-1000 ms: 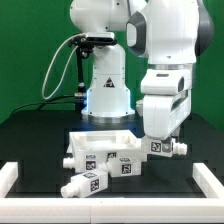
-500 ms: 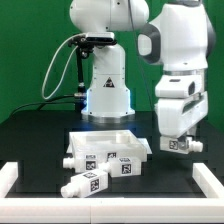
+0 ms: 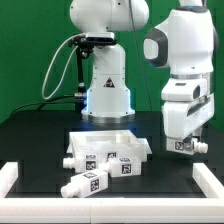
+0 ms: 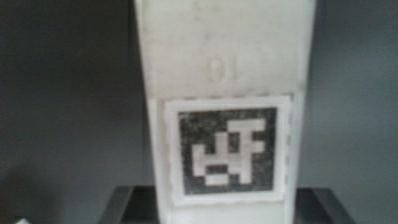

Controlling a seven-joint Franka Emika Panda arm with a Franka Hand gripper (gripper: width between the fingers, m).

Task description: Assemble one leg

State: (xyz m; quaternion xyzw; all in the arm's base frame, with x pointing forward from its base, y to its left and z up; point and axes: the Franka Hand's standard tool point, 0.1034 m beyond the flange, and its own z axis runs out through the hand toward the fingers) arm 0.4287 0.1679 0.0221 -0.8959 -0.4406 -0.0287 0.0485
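My arm (image 3: pixel 186 60) cut off at the exterior view's top edge, fingers of the gripper (image 3: pixel 181 142) partly hidden from me behind its housing, leg (image 4: pixel 222 90) blurred up close, both ends out of picture, tag (image 4: pixel 228 150) unreadable.

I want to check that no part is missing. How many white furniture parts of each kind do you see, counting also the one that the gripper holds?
tabletop panel: 1
loose legs: 3
held leg, in the gripper: 1
Total: 5
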